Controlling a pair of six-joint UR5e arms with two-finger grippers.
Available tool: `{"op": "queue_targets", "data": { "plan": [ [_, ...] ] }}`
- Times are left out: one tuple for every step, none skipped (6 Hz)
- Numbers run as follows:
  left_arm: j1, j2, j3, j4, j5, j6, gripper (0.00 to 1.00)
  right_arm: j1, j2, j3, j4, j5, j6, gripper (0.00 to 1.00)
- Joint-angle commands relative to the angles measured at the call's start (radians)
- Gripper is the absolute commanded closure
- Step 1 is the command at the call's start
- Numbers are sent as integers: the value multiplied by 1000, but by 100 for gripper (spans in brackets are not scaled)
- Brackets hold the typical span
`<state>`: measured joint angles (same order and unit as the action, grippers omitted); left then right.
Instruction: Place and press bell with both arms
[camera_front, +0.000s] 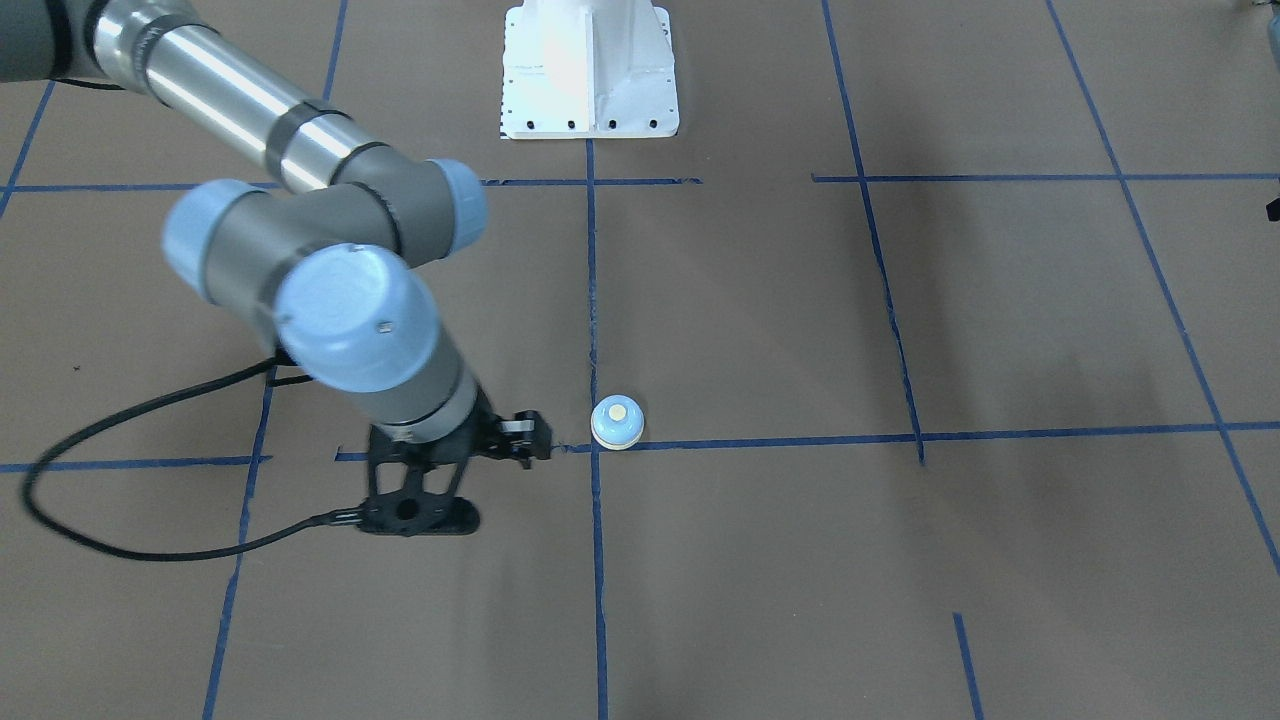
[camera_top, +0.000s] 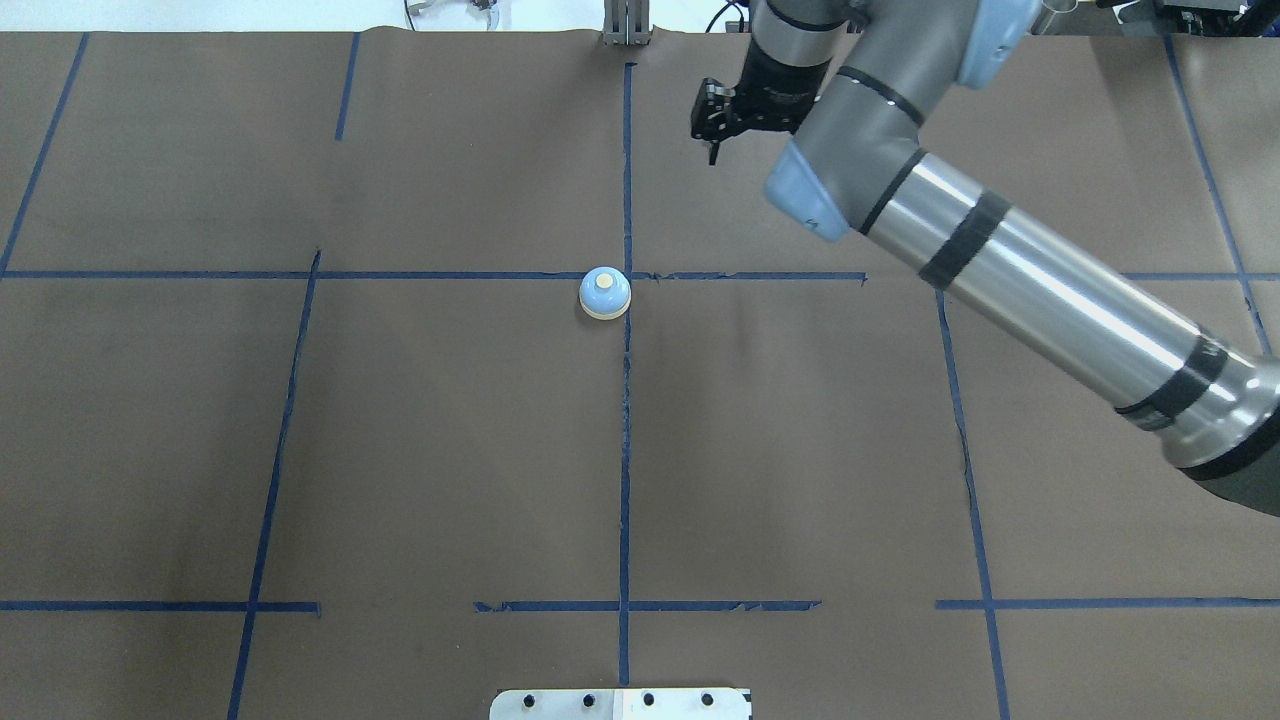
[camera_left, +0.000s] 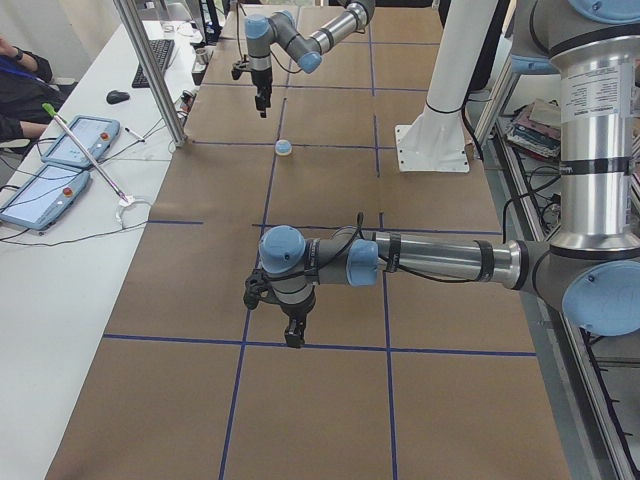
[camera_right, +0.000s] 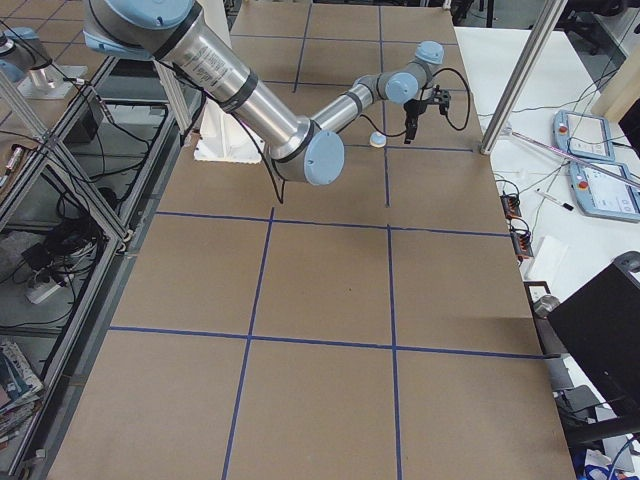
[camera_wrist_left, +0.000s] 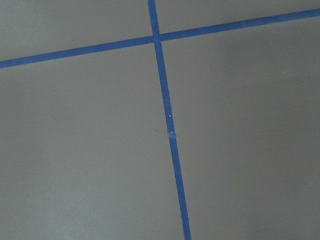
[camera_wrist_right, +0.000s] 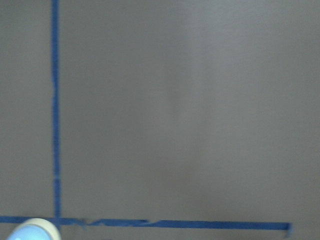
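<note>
The light-blue bell (camera_top: 605, 293) with its cream button stands upright on the brown table, by a crossing of blue tape lines. It also shows in the front view (camera_front: 617, 423) and at the bottom-left corner of the right wrist view (camera_wrist_right: 32, 231). My right gripper (camera_top: 712, 150) hangs above the table, a little to the robot's right of the bell and apart from it (camera_front: 535, 440). It is open and empty. My left gripper (camera_left: 293, 335) shows only in the left side view, far from the bell. I cannot tell whether it is open or shut.
The white pedestal (camera_front: 590, 70) is bolted at the robot's side of the table. Blue tape lines (camera_wrist_left: 165, 110) mark a grid on the brown table. Tablets and cables (camera_left: 60, 165) lie on the white bench beyond the far edge.
</note>
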<state>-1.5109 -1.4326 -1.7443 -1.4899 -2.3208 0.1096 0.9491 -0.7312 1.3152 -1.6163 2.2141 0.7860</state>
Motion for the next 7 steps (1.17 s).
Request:
{"op": "queue_targets", "data": {
  "plan": [
    [-92, 55, -15, 2, 12, 1, 0, 161, -262, 232, -161, 9, -449, 0],
    [-95, 58, -17, -3, 12, -1, 0, 199, -430, 324, -153, 12, -617, 0],
    [-95, 61, -20, -3, 12, 1, 0, 247, -564, 422, -151, 21, -686, 0],
    [-95, 61, -26, -3, 14, 1, 0, 282, -690, 526, -151, 24, -695, 0],
    [-94, 60, -29, -4, 11, 1, 0, 324, -802, 600, -152, 26, -703, 0],
    [-94, 58, -32, -4, 11, 1, 0, 376, -898, 639, -151, 27, -703, 0],
    [-94, 58, -35, -6, 9, 1, 0, 434, -957, 636, -151, 65, -756, 0]
  ]
}}
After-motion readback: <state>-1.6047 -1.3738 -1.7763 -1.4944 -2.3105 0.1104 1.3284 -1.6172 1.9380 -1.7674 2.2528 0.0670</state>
